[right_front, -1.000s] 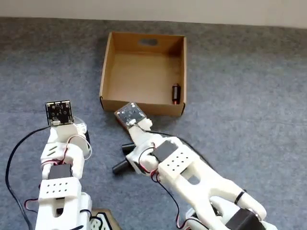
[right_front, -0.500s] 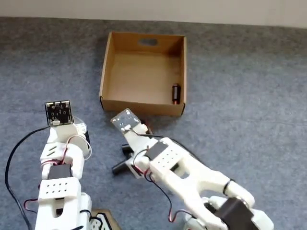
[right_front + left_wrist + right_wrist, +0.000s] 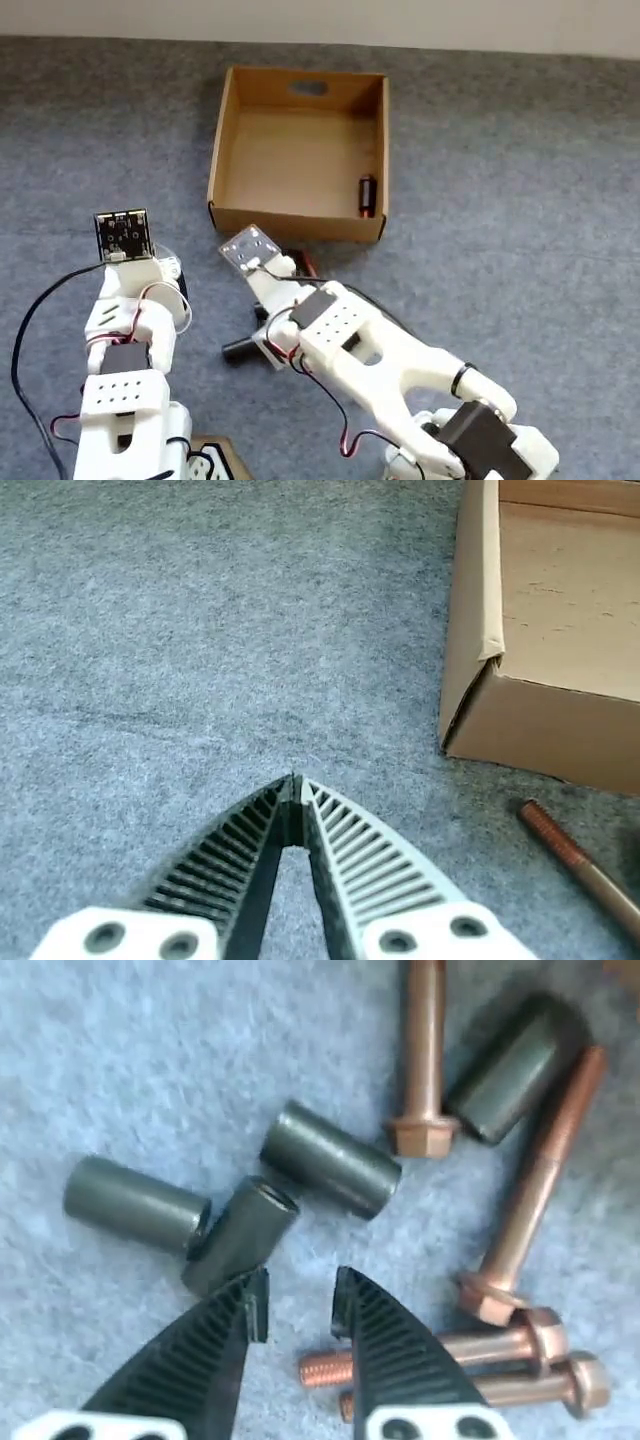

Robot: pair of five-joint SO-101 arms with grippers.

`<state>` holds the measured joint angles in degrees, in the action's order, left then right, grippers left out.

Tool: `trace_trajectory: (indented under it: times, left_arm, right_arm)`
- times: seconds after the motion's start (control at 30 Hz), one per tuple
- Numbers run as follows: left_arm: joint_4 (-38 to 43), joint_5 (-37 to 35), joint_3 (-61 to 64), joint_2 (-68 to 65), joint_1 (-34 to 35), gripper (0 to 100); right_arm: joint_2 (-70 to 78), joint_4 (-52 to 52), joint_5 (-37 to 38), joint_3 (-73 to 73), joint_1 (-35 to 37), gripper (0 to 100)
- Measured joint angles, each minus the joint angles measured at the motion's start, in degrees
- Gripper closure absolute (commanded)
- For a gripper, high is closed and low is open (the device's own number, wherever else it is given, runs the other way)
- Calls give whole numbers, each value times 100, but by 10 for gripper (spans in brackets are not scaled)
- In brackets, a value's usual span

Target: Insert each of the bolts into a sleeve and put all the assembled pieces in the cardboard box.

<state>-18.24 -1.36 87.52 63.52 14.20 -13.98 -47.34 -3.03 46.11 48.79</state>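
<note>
Within the last second the right arm [image 3: 340, 330] lowered a little and turned slightly, so its jaws, slightly apart, hung over the loose sleeves [image 3: 330, 1160] and bolts [image 3: 421, 1050] before the cardboard box [image 3: 222, 140], likely choosing one. Left jaws were together. One assembled piece [image 3: 367, 195] lay inside.

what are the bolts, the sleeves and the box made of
Bolts: likely metal with a copper-coloured satin finish; threaded shanks and flanged hex heads catch soft highlights.
Sleeves: probably steel, dark grey and dull; smooth tubes with a faint sheen, one showing a hollow bore.
Box: brown cardboard, matte; folded corner seams and thin walls.
</note>
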Motion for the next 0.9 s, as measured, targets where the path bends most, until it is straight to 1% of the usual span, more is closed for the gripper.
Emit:
trace_trajectory:
  times: [0.2, 0.3, 0.43, 0.57, 0.77, 0.9]
  left_arm:
    - [0, 0, 0, 0, 0, 986]
    - [0, 0, 0, 0, 0, 986]
    - [0, 0, 0, 0, 0, 986]
    - [0, 0, 0, 0, 0, 986]
    - [0, 0, 0, 0, 0, 986]
    - [0, 0, 0, 0, 0, 986]
  right_arm:
    - [0, -211, -18, -325, 9, 885]
    - [70, -176, -202, -343, 176, 885]
    - [70, 53, -255, -343, 396, 885]
    - [70, 264, -255, -290, 387, 885]
    - [70, 299, -255, -211, 404, 885]
    - [70, 299, -255, -211, 264, 885]
